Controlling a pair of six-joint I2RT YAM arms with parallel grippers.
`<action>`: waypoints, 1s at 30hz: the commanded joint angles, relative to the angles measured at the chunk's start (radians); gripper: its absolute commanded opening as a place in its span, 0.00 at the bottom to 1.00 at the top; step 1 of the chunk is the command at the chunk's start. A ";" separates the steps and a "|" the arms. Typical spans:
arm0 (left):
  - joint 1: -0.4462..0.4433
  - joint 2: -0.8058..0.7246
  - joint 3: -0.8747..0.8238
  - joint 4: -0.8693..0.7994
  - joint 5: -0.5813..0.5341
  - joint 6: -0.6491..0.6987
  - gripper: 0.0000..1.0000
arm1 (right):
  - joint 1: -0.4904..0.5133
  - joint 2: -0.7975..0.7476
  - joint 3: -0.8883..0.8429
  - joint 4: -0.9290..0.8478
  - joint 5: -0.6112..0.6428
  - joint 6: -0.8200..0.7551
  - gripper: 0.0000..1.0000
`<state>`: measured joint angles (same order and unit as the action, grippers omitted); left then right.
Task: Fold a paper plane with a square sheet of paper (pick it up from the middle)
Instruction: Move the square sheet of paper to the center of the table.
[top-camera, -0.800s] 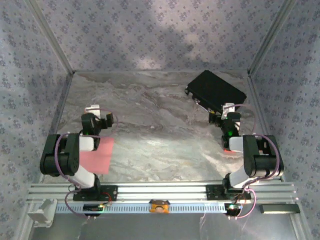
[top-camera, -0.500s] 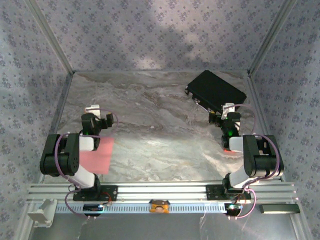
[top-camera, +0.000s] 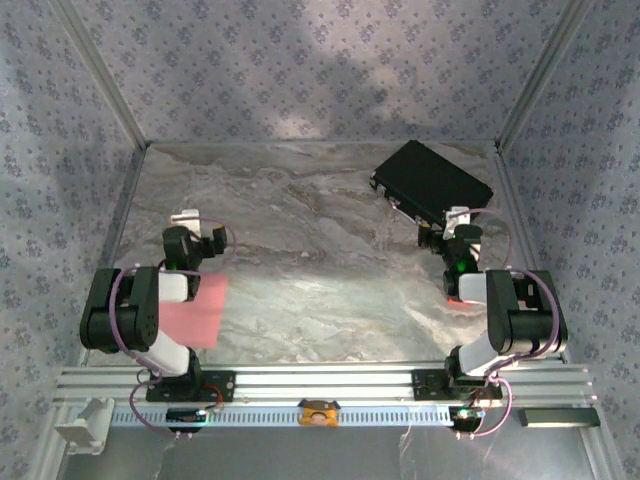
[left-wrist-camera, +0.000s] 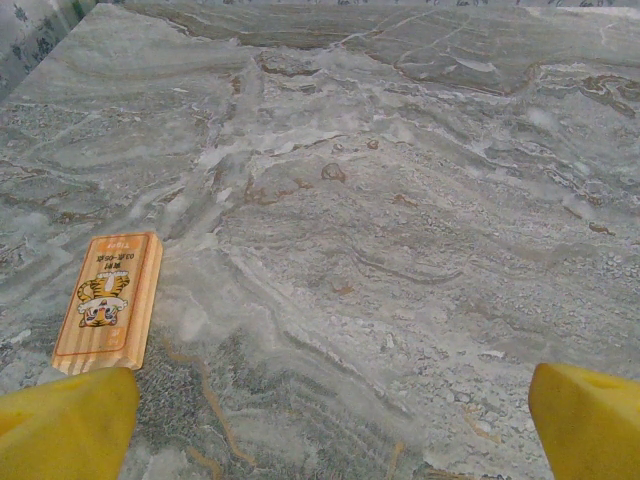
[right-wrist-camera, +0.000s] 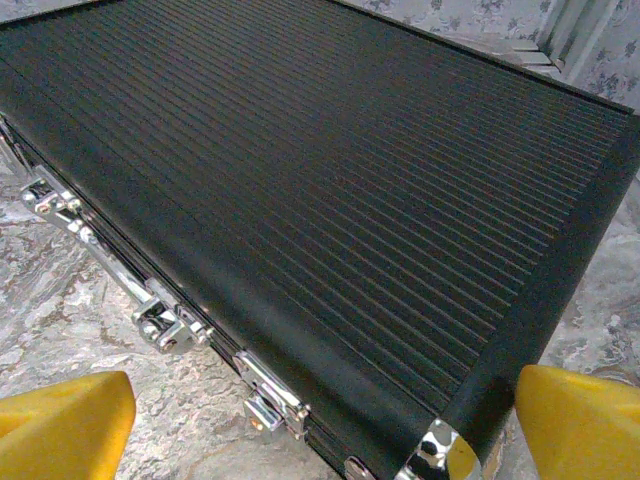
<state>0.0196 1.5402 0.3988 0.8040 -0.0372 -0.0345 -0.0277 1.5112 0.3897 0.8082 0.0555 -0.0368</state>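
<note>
Well, from above you see the pink sheet of paper (top-camera: 203, 310) flat on the table (top-camera: 320, 270) at the near left, partly hidden under the left arm (top-camera: 130, 310). The left wrist camera gives you the left gripper (left-wrist-camera: 320, 425), jaws wide apart and holding nothing, and a small wooden tag (left-wrist-camera: 110, 300) lying close by. The right gripper (right-wrist-camera: 320, 425), also wide and empty, faces the black case (right-wrist-camera: 330, 180) just before it
</note>
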 joint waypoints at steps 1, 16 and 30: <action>0.004 -0.005 0.020 -0.001 0.016 0.008 1.00 | -0.005 0.012 0.008 -0.012 -0.005 0.012 0.99; -0.005 -0.238 0.031 -0.234 -0.001 -0.031 1.00 | 0.045 -0.139 0.045 -0.200 0.052 -0.010 0.99; 0.007 -0.690 0.159 -1.155 -0.227 -0.718 1.00 | 0.159 -0.456 0.411 -1.098 -0.162 0.522 0.99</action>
<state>0.0189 0.8875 0.5480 -0.0151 -0.1570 -0.4778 0.1230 1.0950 0.8364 -0.1364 0.0895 0.3630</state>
